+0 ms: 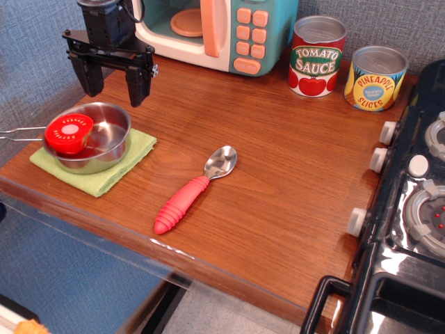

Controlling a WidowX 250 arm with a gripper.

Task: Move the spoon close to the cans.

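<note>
The black gripper (115, 87) is hanging over the back left part of the desk (278, 174), its two fingers (137, 85) pointing down and standing wide apart with nothing between them. Just below and in front of it a shiny metal pan (104, 142) is sitting on a folded green cloth (122, 170), its thin handle running off toward the left edge, and a red round piece with a white centre (69, 133) is leaning inside the pan against its left rim. Right behind the gripper a teal toy microwave (261, 35) with peach buttons is standing against the grey wall, its door shut and an orange plate showing inside. Further out, near the middle of the wooden top, the spoon (195, 190) is lying flat and on a slant, its silver bowl pointing up and to the right and its ribbed red-pink handle trailing toward the front edge; it is lying well apart from the gripper and from the pan. The cans are standing upright at the back right, well away from the spoon: the red Tomato Sauce can (317, 57) beside the microwave, and the shorter yellow and blue Pineapple Slices can (375, 78) just to its right. A black toy stove (410, 209) with white knobs is butting against the right side of the desk
</note>
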